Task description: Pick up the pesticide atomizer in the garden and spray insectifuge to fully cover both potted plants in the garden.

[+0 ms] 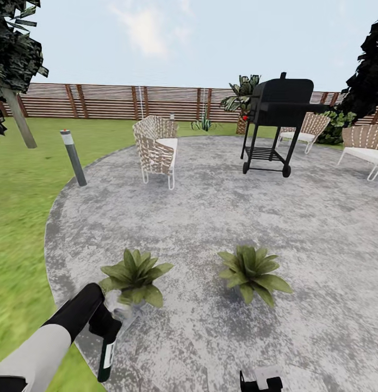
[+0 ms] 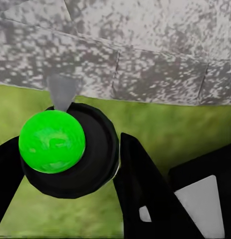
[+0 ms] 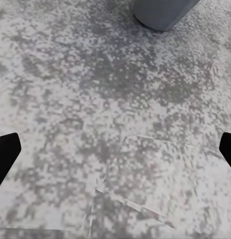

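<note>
Left end effector (image 1: 106, 325) gripping pesticide atomizer (image 1: 107, 356) beside potted plant (image 1: 135, 276); right end effector (image 3: 115, 149) open

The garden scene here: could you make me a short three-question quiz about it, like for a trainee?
1. True or false: the left gripper holds the spray bottle.
2. Which potted plant is nearer the bottle? A) the left plant B) the right plant
3. Fill in: the black grill stands on the ___, between white chairs.

Key: 1 true, the fingers are shut around its top. 2 A. 3 paved patio.
</note>
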